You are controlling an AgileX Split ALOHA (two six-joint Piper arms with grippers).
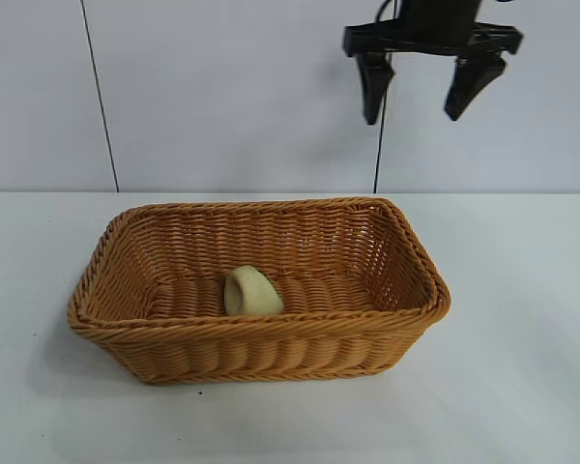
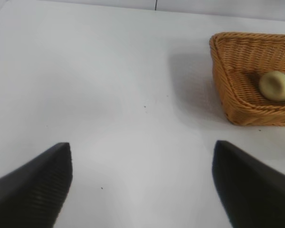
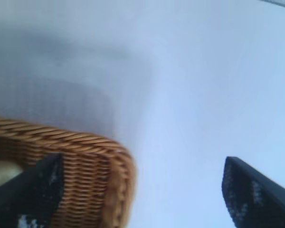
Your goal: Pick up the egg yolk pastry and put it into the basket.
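The small pale cream dome-shaped egg yolk pastry [image 1: 252, 291] lies inside the large orange-tan woven wicker basket [image 1: 271, 348] (no readable label). The right hand [image 1: 426, 92] hangs open above; the left hand [image 2: 142, 183] is open over the white desk [image 2: 109, 95].

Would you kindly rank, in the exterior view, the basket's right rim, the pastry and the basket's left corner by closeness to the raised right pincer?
1. Basket's right rim, below the right pincer.
2. Egg yolk pastry, inside, on the floor.
3. Basket's left corner, farthest.
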